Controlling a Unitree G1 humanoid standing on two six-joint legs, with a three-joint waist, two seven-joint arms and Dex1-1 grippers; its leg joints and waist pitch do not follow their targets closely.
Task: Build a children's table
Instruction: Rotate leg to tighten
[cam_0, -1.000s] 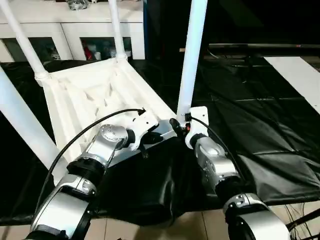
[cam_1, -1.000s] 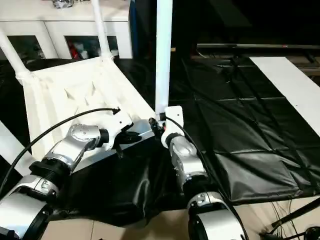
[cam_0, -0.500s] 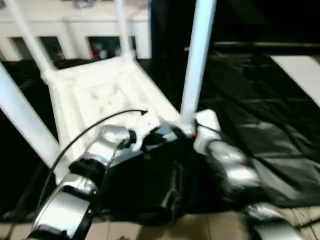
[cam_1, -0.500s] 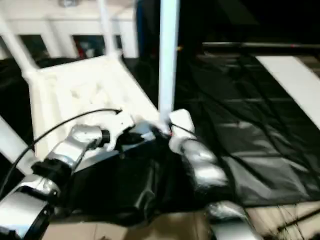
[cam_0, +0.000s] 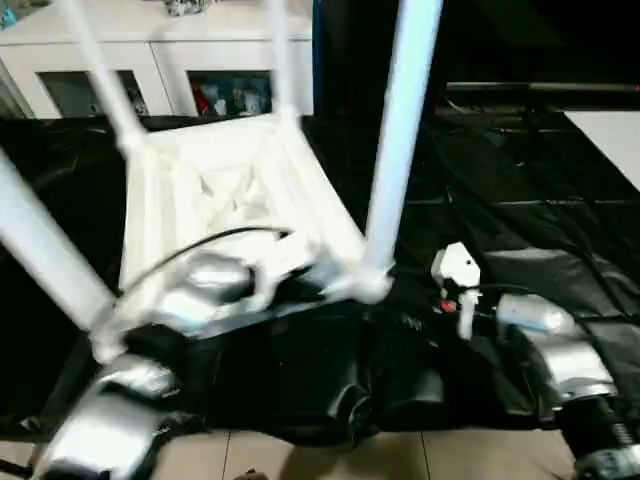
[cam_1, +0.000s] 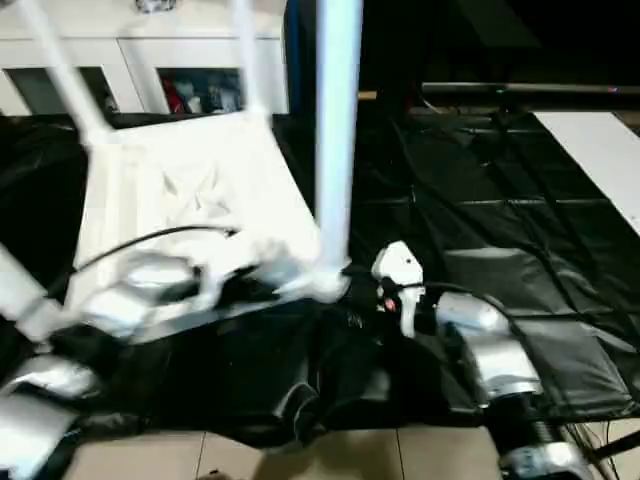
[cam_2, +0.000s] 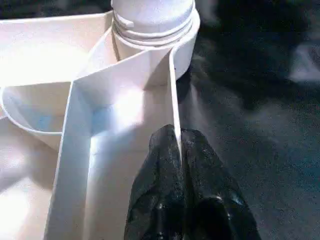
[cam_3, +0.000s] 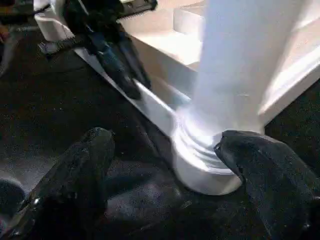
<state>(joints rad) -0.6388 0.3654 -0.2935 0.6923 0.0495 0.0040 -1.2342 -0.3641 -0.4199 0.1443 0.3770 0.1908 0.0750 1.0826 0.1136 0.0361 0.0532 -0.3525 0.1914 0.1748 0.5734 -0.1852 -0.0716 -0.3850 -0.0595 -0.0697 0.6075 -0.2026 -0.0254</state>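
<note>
From the head views, the children's table (cam_0: 220, 190) lay upside down on the black sheet (cam_0: 520, 220), its four legs up, with the left gripper (cam_0: 300, 285) at its near rim and the right gripper (cam_0: 455, 300) just beside the near right leg (cam_0: 400, 150). In the left wrist view, the two fingers (cam_2: 162, 200) were pressed together on the thin rim. In the right wrist view, the fingers (cam_3: 75, 170) stood wide apart around the corner socket (cam_3: 200, 160), holding nothing; I think the leg could tip out if it is not fully seated.

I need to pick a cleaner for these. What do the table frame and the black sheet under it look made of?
The children's table looks like glossy white moulded plastic: thin ribs, soft highlights. The black sheet looks like thin plastic film or coated fabric: shiny creases and folds. Neither is certain.
</note>
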